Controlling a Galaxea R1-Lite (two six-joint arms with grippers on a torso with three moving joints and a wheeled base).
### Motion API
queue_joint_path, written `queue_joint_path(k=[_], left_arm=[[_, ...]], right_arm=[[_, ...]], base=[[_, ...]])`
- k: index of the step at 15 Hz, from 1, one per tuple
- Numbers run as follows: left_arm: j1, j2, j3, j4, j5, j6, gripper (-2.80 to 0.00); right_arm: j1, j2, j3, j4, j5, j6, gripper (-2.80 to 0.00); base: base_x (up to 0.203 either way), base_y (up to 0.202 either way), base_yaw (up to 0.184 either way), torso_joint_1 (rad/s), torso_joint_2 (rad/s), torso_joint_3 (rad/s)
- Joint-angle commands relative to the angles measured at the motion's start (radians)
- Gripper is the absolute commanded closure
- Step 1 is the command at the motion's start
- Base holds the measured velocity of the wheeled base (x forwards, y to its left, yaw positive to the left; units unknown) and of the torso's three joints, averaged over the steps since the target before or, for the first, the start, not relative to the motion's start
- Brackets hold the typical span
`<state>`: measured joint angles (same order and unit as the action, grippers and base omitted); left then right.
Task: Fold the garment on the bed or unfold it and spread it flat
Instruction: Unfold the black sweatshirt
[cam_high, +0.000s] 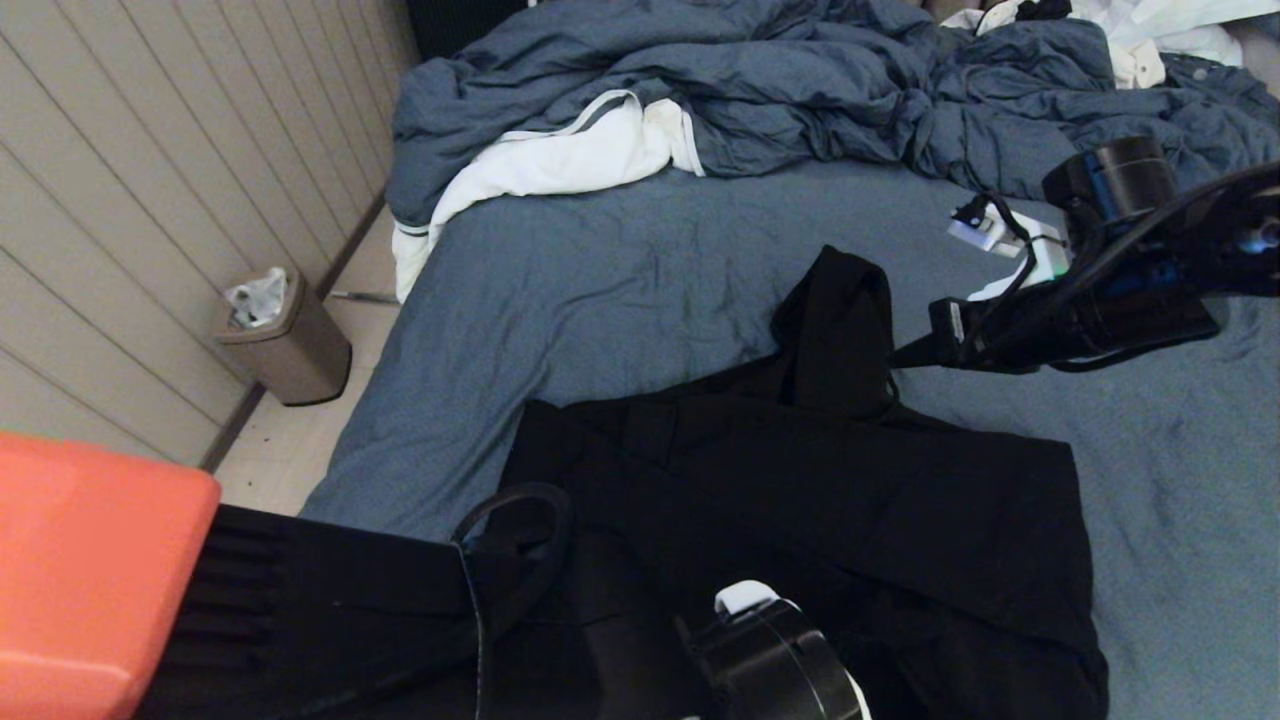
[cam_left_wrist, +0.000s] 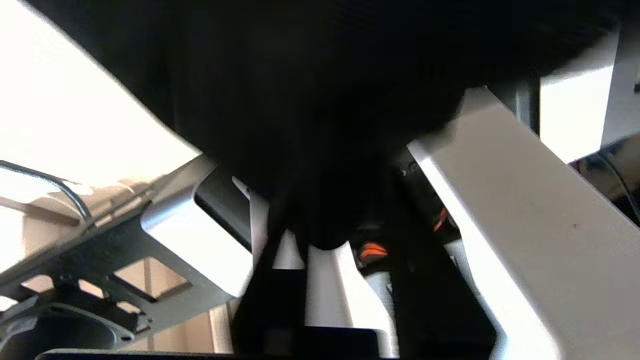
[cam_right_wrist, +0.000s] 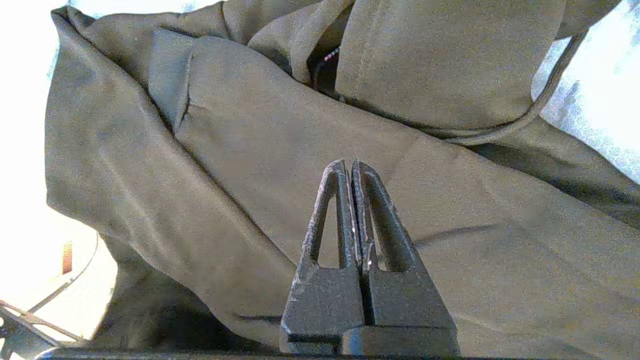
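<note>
Nearest the camera, along the bottom edge of the head view, the left arm reaches low across the near edge of the hoodie; its gripper does not show there, and the left wrist view gives only dark cloth hanging close over pale frame parts, so whether those fingers are open or closed I cannot tell

Going from left to right: a small bin stands on the floor by the panelled wall, well apart from the bed. On the bed's far left a white cloth lies against the rumpled duvet. The black hoodie lies on the near middle of the sheet, partly folded into a rough block, its hood pointing away toward the duvet. To its right the right gripper hovers just beside the hood, fingers pressed together on nothing, as the right wrist view shows

The fold looks midway: the body seems doubled over, yet the hood sticks out and the layers lie uneven. The next move probably calls for a firm hold on a free edge, likely the hood or the near hem, brought over the body without dragging the lower layers; the right gripper would first need to open
</note>
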<state>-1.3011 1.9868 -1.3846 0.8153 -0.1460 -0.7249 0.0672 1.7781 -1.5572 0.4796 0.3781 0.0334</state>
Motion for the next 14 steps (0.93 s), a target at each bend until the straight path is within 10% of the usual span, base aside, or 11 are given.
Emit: queue_joint_path(k=[1,7,14], left_arm=[[0.028,-0.002,-0.013,-0.002,0.035,-0.008,-2.8],[0.084,-0.04,-0.054,-0.004,0.138,-0.002,-2.8],[0.316,-0.06,-0.133,-0.021,0.173,0.029,-2.8]], right_arm=[[0.0,0.0,0.0,0.002,0.002,0.0,0.0],[0.002,-0.002,0.003,0.004,0.002,0.0,0.0],[0.005,-0.006,0.01,0.004,0.002,0.0,0.0]], base=[[0.0,0.0,0.0,0.0,0.0,0.0],[0.0,0.0,0.0,0.0,0.0,0.0],[0.0,0.0,0.0,0.0,0.0,0.0]])
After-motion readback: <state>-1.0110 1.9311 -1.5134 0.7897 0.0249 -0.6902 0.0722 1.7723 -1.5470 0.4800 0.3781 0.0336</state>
